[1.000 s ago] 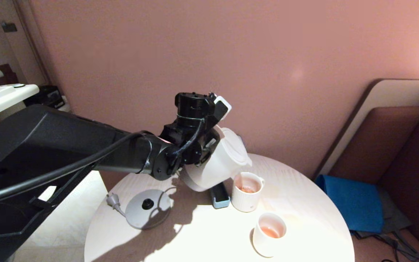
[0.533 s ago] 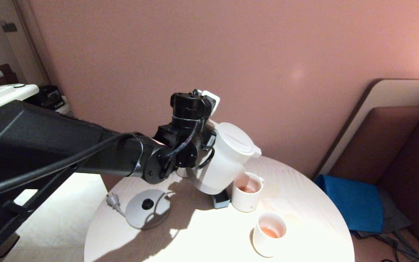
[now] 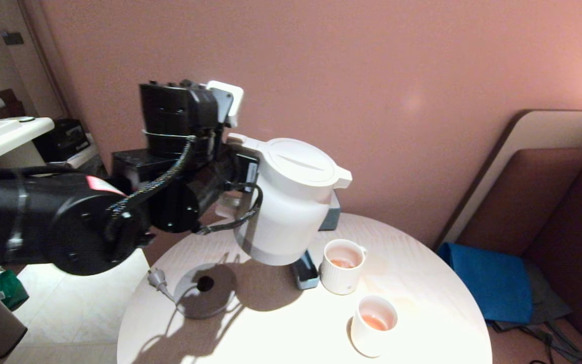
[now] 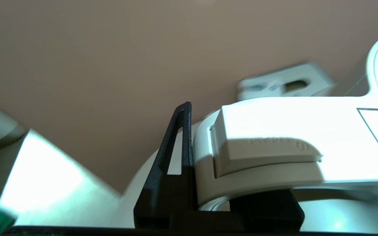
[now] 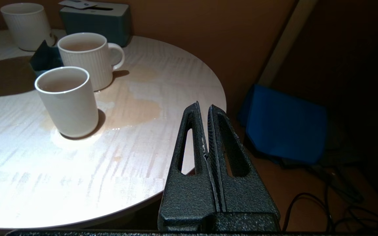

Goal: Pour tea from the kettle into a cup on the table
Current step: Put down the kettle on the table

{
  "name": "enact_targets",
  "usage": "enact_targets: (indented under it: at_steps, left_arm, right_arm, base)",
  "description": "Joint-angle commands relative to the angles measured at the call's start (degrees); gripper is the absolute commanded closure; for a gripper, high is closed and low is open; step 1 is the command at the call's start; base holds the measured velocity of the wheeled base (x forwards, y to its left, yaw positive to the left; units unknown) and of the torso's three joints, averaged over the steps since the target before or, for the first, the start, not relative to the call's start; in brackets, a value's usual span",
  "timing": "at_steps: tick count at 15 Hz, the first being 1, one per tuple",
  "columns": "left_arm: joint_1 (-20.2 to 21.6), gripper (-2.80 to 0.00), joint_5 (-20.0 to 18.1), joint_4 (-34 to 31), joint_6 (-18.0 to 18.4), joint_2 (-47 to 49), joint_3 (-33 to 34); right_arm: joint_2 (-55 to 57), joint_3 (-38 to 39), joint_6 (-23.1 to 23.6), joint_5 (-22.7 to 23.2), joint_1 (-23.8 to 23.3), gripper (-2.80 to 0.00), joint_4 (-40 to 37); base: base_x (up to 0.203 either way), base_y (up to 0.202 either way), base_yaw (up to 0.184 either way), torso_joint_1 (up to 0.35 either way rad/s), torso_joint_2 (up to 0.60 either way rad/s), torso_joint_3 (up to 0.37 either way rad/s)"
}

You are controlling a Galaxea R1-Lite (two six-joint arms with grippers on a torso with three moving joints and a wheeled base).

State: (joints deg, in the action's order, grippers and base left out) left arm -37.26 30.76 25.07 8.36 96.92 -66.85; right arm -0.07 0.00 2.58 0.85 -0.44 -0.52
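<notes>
Your left end effector (image 3: 235, 174) is clamped on the handle of the kettle (image 3: 286, 202), which hangs upright in the air above the surface (image 3: 281, 333), over the grey base disc (image 3: 205, 290) and the small blue tray (image 3: 305, 270). In the left wrist view one dark finger (image 4: 176, 157) presses against the cream handle. Just beside the tray stands the cup (image 3: 341, 267) with pale orange tea (image 3: 342, 263) in it (a smooth white cup (image 3: 373, 326) nearer you holds some too). A wet patch, probably spilled tea, shows on the wood. Your right end effector (image 5: 206, 111) sits off the edge, fingers pressed together, holding nothing.
</notes>
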Motion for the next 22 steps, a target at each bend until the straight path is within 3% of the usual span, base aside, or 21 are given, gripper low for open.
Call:
enact_targets:
  at_steps: [1,4,10,12,18,20,22]
  left_arm:
    - [2.03,0.00,-0.40,-3.36,-1.41,-14.34,8.25]
    - [5.03,0.00,-1.31,-6.48,-7.66,-25.66,17.23]
    - [6.32,0.00,-6.28,-7.78,-9.51,-38.77,27.62]
    - [6.51,0.00,-9.26,-7.67,-9.67,-39.97,29.06]
    - [9.59,0.00,-9.67,-7.14,-12.57,-35.95,29.05]
    - [11.62,0.00,-9.97,-6.79,-12.97,-33.18,28.81]
    - [14.39,0.00,-12.88,-3.25,-12.95,-30.49,28.86]
  right_arm:
    - [0.07,0.00,0.05,0.03,0.00,0.00,0.00]
    - [0.07,0.00,0.05,0.03,0.00,0.00,0.00]
    - [0.07,0.00,0.05,0.03,0.00,0.00,0.00]
    - [0.07,0.00,0.05,0.03,0.00,0.00,0.00]
    - [0.07,0.00,0.05,0.03,0.00,0.00,0.00]
    - [0.07,0.00,0.05,0.03,0.00,0.00,0.00]
    - [0.07,0.00,0.05,0.03,0.00,0.00,0.00]
  base:
    - [0.000,0.000,0.000,0.000,0.00,0.000]
    - [0.000,0.000,0.000,0.000,0.00,0.000]
    - [0.000,0.000,0.000,0.000,0.00,0.000]
    - [0.000,0.000,0.000,0.000,0.00,0.000]
    - [0.000,0.000,0.000,0.000,0.00,0.000]
    - [0.000,0.000,0.000,0.000,0.00,0.000]
    - [0.000,0.000,0.000,0.000,0.00,0.000]
